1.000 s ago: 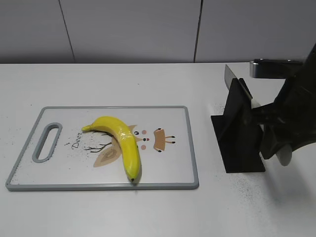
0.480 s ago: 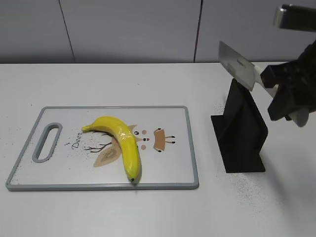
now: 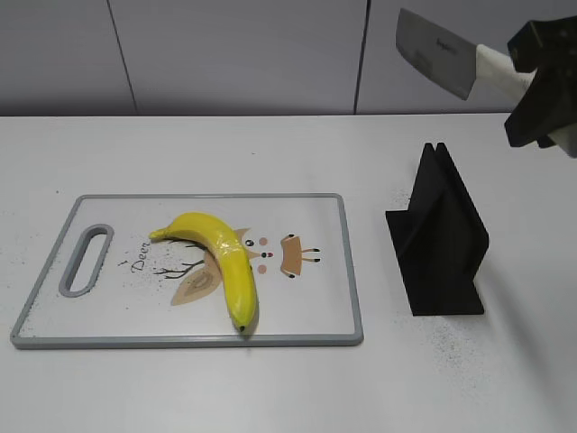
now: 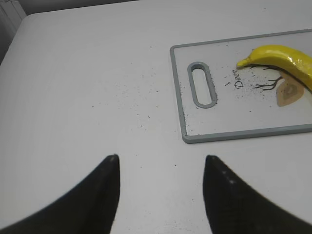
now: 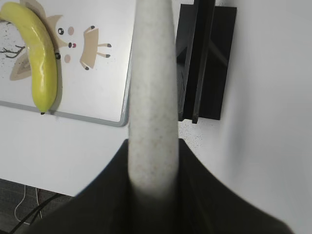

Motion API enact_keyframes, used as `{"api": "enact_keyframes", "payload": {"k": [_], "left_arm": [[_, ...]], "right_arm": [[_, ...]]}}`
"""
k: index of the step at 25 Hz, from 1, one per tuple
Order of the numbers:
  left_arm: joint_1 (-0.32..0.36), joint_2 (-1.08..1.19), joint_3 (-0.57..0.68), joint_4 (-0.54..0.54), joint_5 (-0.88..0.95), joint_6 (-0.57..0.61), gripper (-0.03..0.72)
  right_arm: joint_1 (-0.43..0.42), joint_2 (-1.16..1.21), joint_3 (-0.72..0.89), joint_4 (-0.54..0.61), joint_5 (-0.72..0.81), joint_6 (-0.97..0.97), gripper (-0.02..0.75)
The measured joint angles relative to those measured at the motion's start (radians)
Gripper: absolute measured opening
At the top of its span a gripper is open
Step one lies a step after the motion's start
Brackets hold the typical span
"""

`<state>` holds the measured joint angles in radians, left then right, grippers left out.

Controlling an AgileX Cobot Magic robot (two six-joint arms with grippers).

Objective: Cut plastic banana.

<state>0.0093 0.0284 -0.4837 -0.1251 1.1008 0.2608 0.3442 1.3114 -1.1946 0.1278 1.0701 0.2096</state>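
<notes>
Steel knife (image 3: 436, 52) blade only outside; wrist view just pale handle (image 5: 152, 92).

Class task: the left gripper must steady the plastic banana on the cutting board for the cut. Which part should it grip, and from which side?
Probably the stem end of the plastic banana, from above on the board's handle side. It lies flat on the cutting board, stem toward the open left gripper, leaving the middle free for the cleaver.

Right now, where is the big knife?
In the exterior view, the knife is up in the air at top right, held by the right pincer above the black stand.
</notes>
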Motion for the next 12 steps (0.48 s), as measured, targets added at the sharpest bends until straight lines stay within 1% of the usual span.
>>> {"api": "enact_keyframes", "payload": {"k": [7, 12], "left_arm": [[0.000, 0.000, 0.000, 0.000, 0.000, 0.000, 0.512], [0.000, 0.000, 0.000, 0.000, 0.000, 0.000, 0.510]], "right_arm": [[0.000, -0.002, -0.077, -0.048, 0.023, 0.000, 0.164], [0.000, -0.002, -0.096, -0.066, 0.044, 0.000, 0.164]]}}
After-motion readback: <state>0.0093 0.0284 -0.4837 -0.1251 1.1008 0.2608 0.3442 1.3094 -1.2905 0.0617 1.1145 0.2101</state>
